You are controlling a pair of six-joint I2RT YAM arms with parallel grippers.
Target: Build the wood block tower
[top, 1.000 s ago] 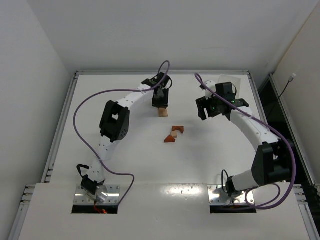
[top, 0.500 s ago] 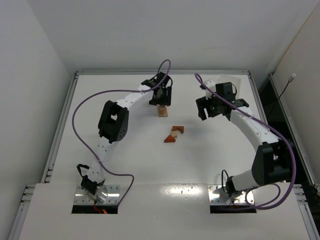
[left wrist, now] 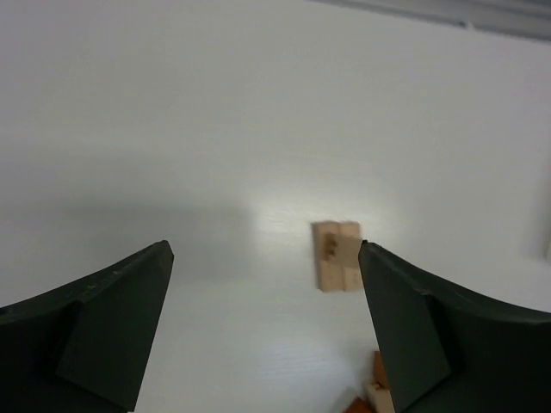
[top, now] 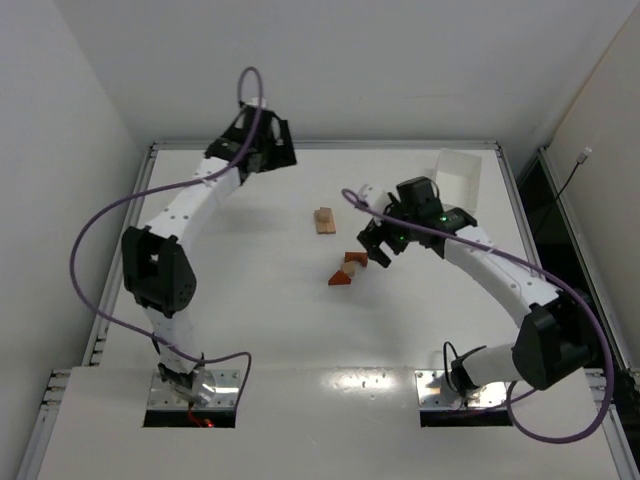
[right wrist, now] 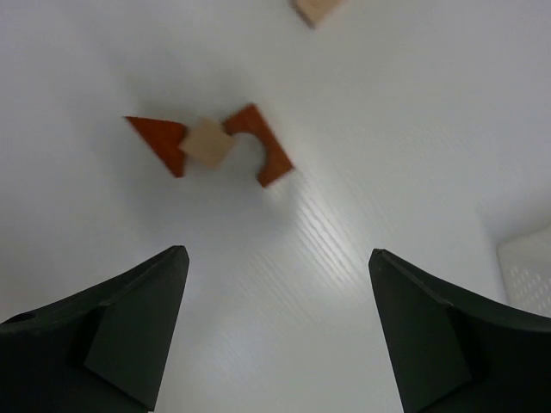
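From above, a white surface (top: 240, 300) carries a small cluster of light tan wooden blocks (top: 324, 220) near its middle, towards the back. The left jaws sit over the back edge, a little left of the middle, well apart from those blocks; how wide they stand cannot be told here. The right jaws hang spread just beside three loose pieces: a reddish-brown wooden triangular wedge (top: 339, 279), a small light tan wooden cube (top: 353, 268) and a reddish-brown notched wooden block (top: 357, 258). A white rectangular tray (top: 460, 176) lies at the back right.

The left wrist camera shows the left jaws wide apart and holding nothing. The tan blocks (left wrist: 336, 255) lie beyond, close by the right-hand finger's tip.

The right wrist camera shows the right jaws wide apart and holding nothing. The wedge (right wrist: 159, 142), cube (right wrist: 208, 144) and notched block (right wrist: 261, 144) touch in a row ahead of the gap, towards the left-hand finger.
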